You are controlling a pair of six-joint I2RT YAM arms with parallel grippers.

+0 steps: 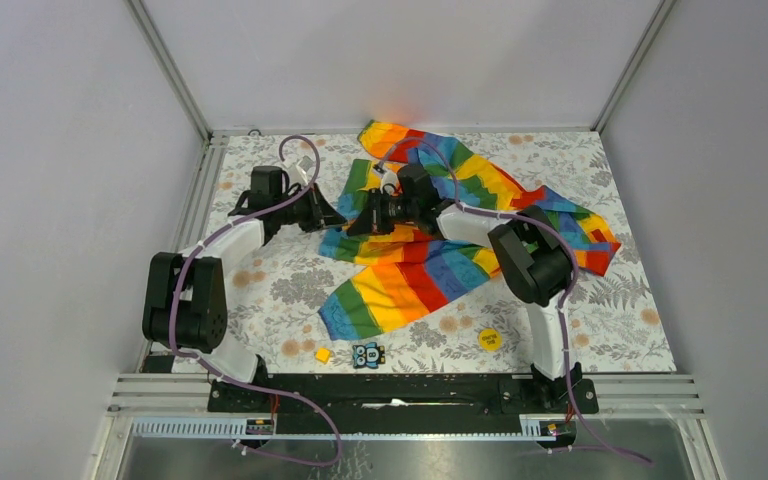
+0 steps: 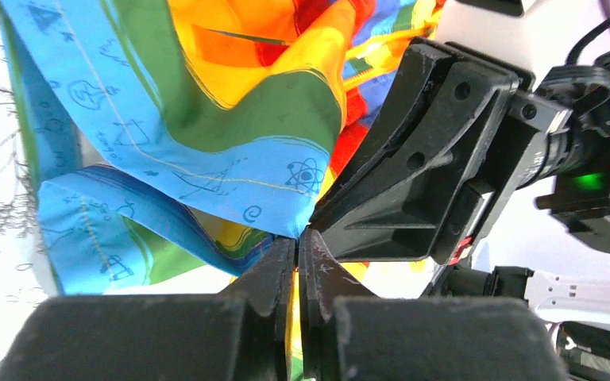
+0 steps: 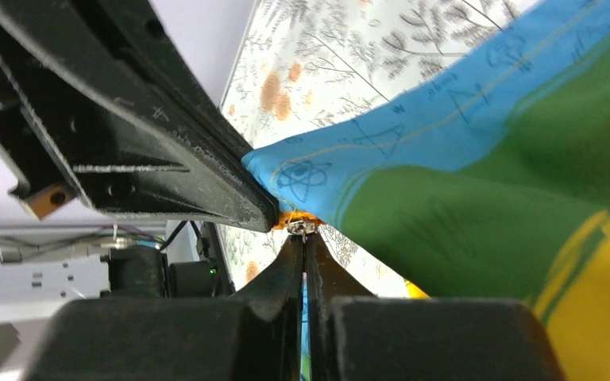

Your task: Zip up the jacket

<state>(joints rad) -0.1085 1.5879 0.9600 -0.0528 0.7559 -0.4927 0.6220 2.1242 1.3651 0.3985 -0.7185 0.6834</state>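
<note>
**Item 1.** Small soft fabric jacket in rainbow stripes of red, orange, yellow, green and blue. It is laid crumpled on the floral-patterned tabletop, from the far centre to the right side. One striped part is spread toward the near centre, and another runs along the far edge to the right. The blue cloth is printed with small science drawings, as seen in the left wrist view.

**Item 2.** Left end effector, black, placed at the left edge of the jacket. In the left wrist view its fingers are pressed together. A strip of yellow cloth is seen between them, and a blue hem corner is drawn up to their tips. A pinch on the jacket is indicated.

**Item 3.** Right end effector, black, set just right of the left one, tip to tip with it. In the right wrist view its fingers are closed tight. A small metal piece on orange tape is seen at their tips, just under the blue corner of the jacket. What the metal piece is cannot be told.

**Item 4.** Yellow round disc, placed near the right arm's base.

**Item 5.** Small yellow cube, at the near edge, well apart from the jacket.

**Item 6.** Small blue and black printed card, just right of the cube.
</note>
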